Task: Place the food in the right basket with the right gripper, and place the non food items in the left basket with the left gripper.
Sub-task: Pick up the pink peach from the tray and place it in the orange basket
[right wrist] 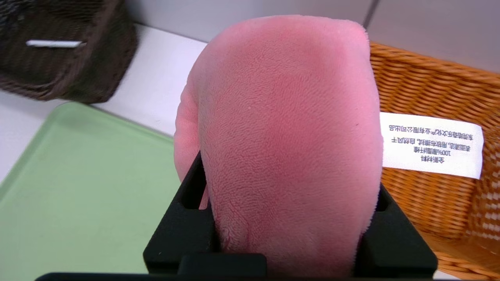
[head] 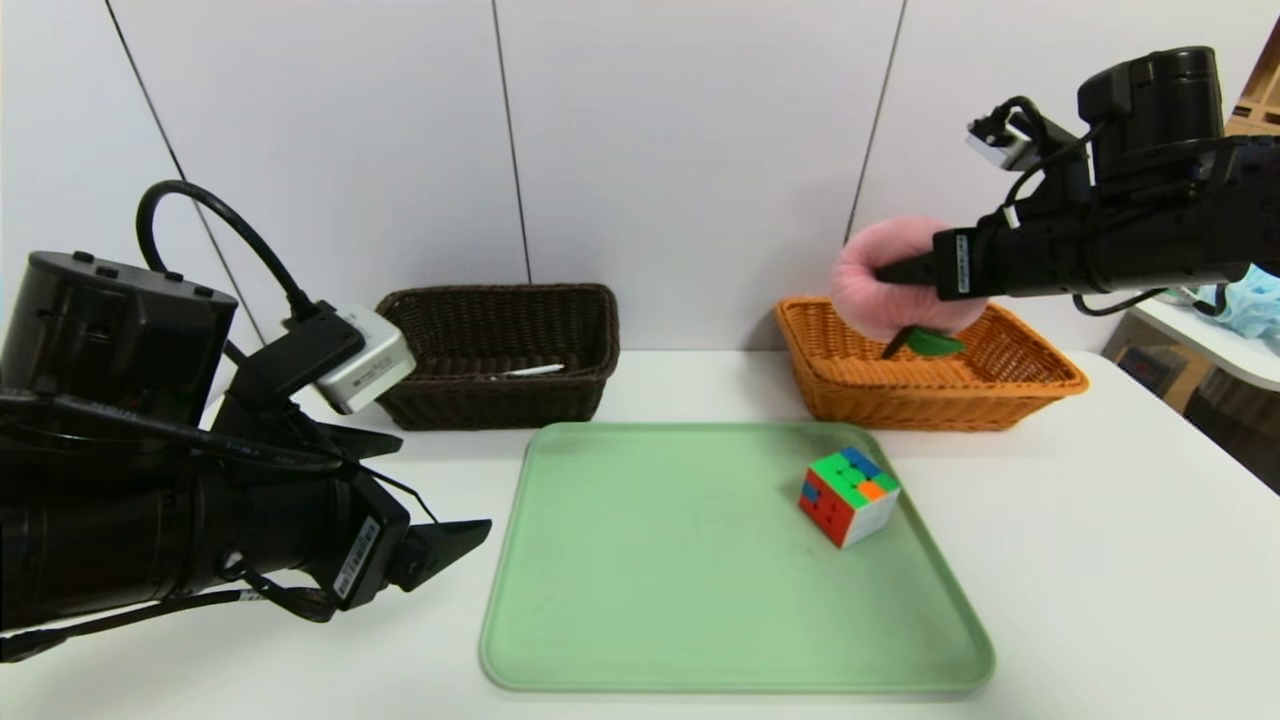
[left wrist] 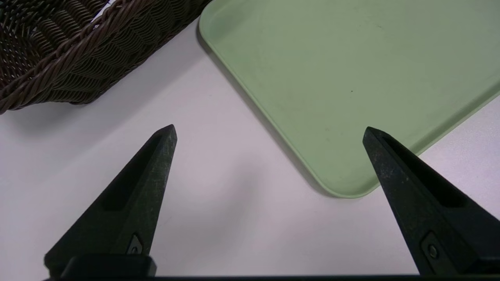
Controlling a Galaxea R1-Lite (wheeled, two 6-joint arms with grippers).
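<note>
Left pincer [head: 440,545]: you have it parked nearest you, off the tray's near-left corner, fingers spread wide with nothing between them.
Green tray [head: 640,600]: your landmark on the white worktop [head: 1100,600]; only one item is left on it.
Puzzle cube [head: 848,495]: sits on the tray's right side, untouched; it is yours to move with the left pincer, I judge.
Right pincer [head: 900,272]: pinches the plush peach [head: 885,275] tight, beyond the tray's far-right corner, above the orange-tan basket [head: 1030,385].
Peach status: carried, not yet released; it looks to hang over the basket's left end, so the drop remains.
White pen [head: 532,370]: already lies inside the dark brown basket [head: 500,400], beyond the tray's far-left corner; that part is done.
Hard to make out: the right pincer's tips are buried in the plush; the pen's tip colour is hard to read; the orange-tan basket's floor is partly covered by the peach in the right wrist view.
</note>
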